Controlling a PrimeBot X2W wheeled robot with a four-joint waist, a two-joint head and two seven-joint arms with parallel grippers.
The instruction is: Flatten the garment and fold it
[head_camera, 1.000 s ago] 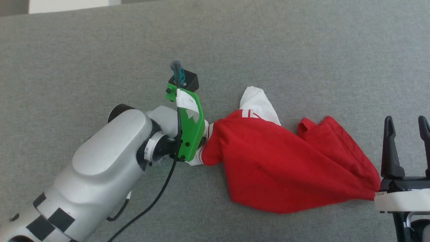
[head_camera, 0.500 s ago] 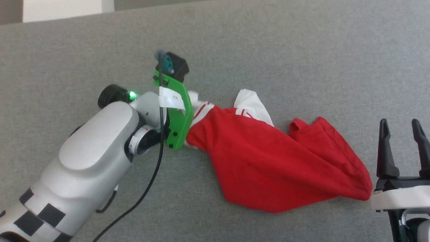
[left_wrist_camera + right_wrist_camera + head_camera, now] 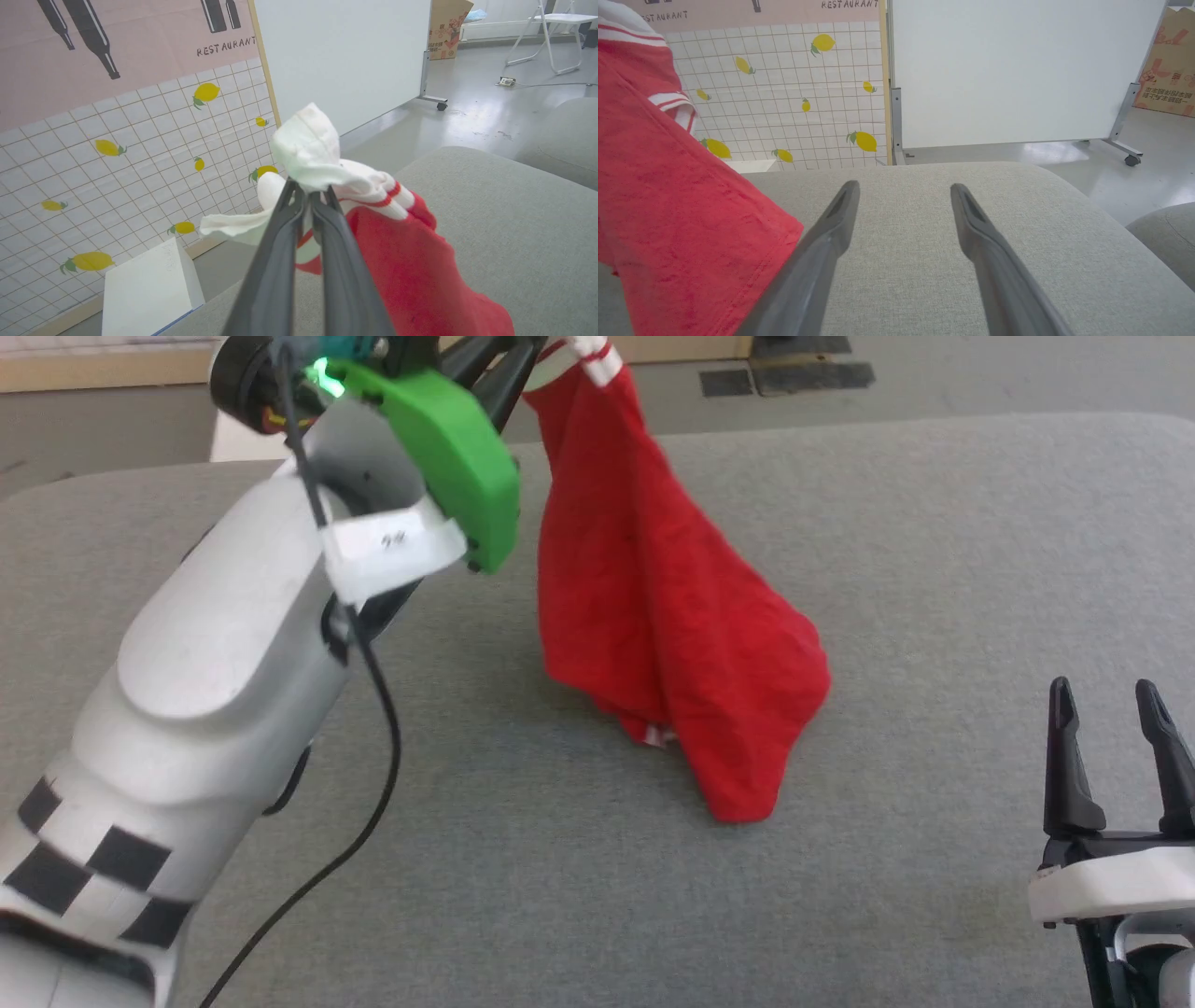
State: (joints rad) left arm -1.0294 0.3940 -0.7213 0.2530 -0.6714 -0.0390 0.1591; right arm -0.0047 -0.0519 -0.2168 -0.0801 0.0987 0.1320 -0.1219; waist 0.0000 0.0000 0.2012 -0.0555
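Grey fabric-covered bench [image 3: 934, 541], rounded at the far edge, nap even, nothing lying on it.

Left tool [image 3: 308, 193]: pressed together, pinching white sleeve cloth just beside the red-and-white trim. The garment [image 3: 653, 607] hangs from that one pinch as a narrow red drape, its lower end hanging loose above the bench. Right tool [image 3: 1106, 695]: spread, holding nothing, low at the near right, apart from the cloth.

Risks, as judged:
- Single hold on a small bite of sleeve. The weight of the body could drag the cloth out, and a drop would leave a heap.
- Hung by a sleeve, the body is twisted. Laid down like this, it would likely land doubled on itself.
- Hem and second sleeve are lost in the folds, so the right tool may catch two layers, or the wrong edge.
- The lift seems close to the far edge, and a swing outward could drape cloth over it.

Room: tiled wall poster [image 3: 117, 149] with lemons and the word RESTAURANT; white wheeled partition panel [image 3: 1008, 70]; white box [image 3: 149, 289] on the shiny grey floor [image 3: 476, 121]; cardboard box [image 3: 446, 28]; folding chair [image 3: 556, 32] far back.
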